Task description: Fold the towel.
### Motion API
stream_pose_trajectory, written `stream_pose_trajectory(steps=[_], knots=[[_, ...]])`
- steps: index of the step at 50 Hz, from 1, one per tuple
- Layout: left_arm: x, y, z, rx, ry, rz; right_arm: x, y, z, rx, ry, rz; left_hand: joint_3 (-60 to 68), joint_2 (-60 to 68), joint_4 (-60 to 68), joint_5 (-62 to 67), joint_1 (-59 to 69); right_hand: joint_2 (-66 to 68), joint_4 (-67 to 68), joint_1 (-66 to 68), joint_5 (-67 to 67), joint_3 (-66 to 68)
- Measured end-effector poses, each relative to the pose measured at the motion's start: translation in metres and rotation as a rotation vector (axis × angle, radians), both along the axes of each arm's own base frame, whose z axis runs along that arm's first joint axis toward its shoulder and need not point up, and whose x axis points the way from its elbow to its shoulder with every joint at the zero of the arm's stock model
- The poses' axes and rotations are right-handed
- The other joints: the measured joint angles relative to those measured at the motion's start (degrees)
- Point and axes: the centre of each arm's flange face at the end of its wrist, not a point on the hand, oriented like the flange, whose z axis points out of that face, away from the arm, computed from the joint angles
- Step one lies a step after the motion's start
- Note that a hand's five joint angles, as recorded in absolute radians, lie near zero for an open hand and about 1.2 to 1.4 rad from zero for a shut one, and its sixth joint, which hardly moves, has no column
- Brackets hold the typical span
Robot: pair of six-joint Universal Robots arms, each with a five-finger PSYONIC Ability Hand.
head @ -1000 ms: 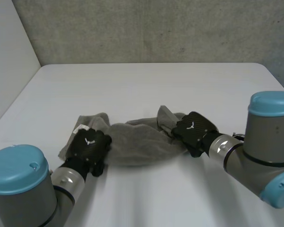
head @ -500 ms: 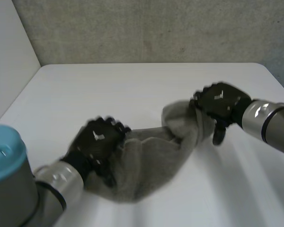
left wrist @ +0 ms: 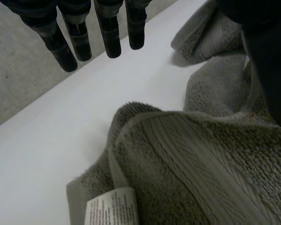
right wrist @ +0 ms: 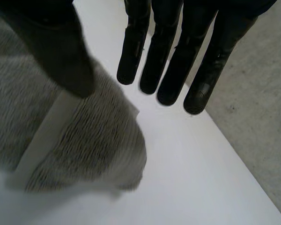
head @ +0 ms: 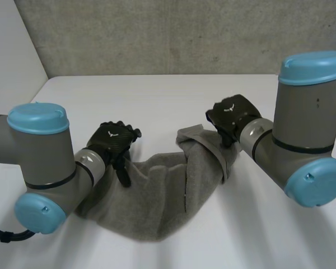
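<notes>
Grey arms (head: 45, 162), light-blue caps (head: 38, 117), black fingers (left wrist: 110, 35).

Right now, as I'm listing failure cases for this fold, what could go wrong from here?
1. The right hand seems to hold the grey towel by its thumb alone, its fingers straight and off the cloth; that end might slip.
2. The towel is bunched between the hands, its middle sagging onto the white table; the left hand grips a crumpled end by the care label, so the fold may come out crooked.
</notes>
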Motion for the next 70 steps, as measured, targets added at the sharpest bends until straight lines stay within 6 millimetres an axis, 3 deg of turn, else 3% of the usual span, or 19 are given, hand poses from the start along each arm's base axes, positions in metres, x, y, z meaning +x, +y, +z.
stream_pose_trajectory(steps=[3,8,13,25,29,32,34,36,44,50,53,57,61,64,70], knots=[[0.0,0.0,-0.003,0.01,-0.007,-0.001,-0.006,0.006,-0.004,-0.01,0.068,0.017,0.0,0.0,0.0,0.0,0.0,4.8,6.0,5.9,6.1,5.1],[0.002,0.002,-0.006,0.011,-0.04,-0.01,-0.014,0.013,-0.005,-0.034,0.138,0.041,0.0,0.0,0.0,0.0,0.0,-7.0,-5.5,-6.4,-6.1,-6.1],[0.01,0.0,-0.008,-0.002,-0.112,-0.013,-0.015,0.015,-0.003,-0.057,0.135,0.045,0.0,0.0,0.0,0.0,0.0,-9.0,-7.8,-9.1,-8.8,-8.7],[0.024,-0.013,-0.025,0.004,-0.217,-0.004,0.004,0.013,0.009,-0.079,-0.021,0.09,5.2,5.0,5.1,6.4,5.5,-11.2,-9.9,-11.3,-11.1,-10.8],[0.022,-0.014,-0.03,0.012,-0.217,-0.006,0.015,0.014,0.013,-0.063,-0.089,0.116,5.6,5.5,5.5,6.8,6.0,-17.4,-16.1,-17.3,-17.0,-16.7],[0.021,-0.016,-0.031,0.01,-0.21,-0.007,0.025,0.012,0.013,-0.05,-0.129,0.126,8.4,8.3,8.2,9.4,8.7,-29.0,-27.6,-28.1,-29.4,-28.2],[0.021,-0.016,-0.032,0.007,-0.205,-0.007,0.031,0.008,0.01,-0.041,-0.144,0.126,13.9,13.4,13.9,14.9,14.1,-42.1,-40.6,-40.6,-42.5,-41.0],[0.02,-0.017,-0.032,0.004,-0.202,-0.006,0.034,0.004,0.007,-0.035,-0.147,0.124,17.9,17.4,18.0,18.8,17.7,-46.0,-44.1,-44.4,-45.7,-44.8],[0.021,-0.015,-0.029,0.0,-0.199,0.0,0.05,-0.018,-0.021,-0.02,-0.122,0.086,39.8,39.4,39.5,40.0,38.1,-46.4,-44.4,-46.2,-45.7,-45.6],[0.023,-0.01,-0.028,0.009,-0.2,0.0,0.057,-0.036,-0.048,-0.009,-0.065,0.025,41.6,41.4,41.2,42.1,39.3,-46.4,-44.4,-46.2,-45.7,-45.6],[0.024,-0.006,-0.028,0.015,-0.201,-0.004,0.058,-0.043,-0.06,0.011,-0.028,0.003,41.7,41.4,41.3,42.2,39.3,-42.7,-41.3,-42.0,-41.3,-41.8],[0.024,0.0,-0.028,0.022,-0.2,-0.012,0.055,-0.048,-0.069,0.057,0.013,-0.017,44.1,43.8,43.7,44.6,41.7,-12.2,-12.4,-12.5,-12.6,-12.8],[0.023,0.005,-0.026,0.025,-0.196,-0.02,0.048,-0.052,-0.066,0.094,0.02,-0.04,54.9,54.1,54.4,55.4,53.5,14.9,15.5,14.2,15.4,15.0],[0.023,0.007,-0.024,0.022,-0.189,-0.021,0.039,-0.055,-0.056,0.107,-0.001,-0.063,60.3,59.1,59.4,60.8,58.5,16.3,17.7,14.7,17.0,17.1],[0.023,0.009,-0.017,0.019,-0.149,-0.007,0.008,-0.056,-0.018,0.105,-0.079,-0.096,61.5,60.0,60.3,62.3,59.5,16.3,17.7,14.7,17.0,17.3]])
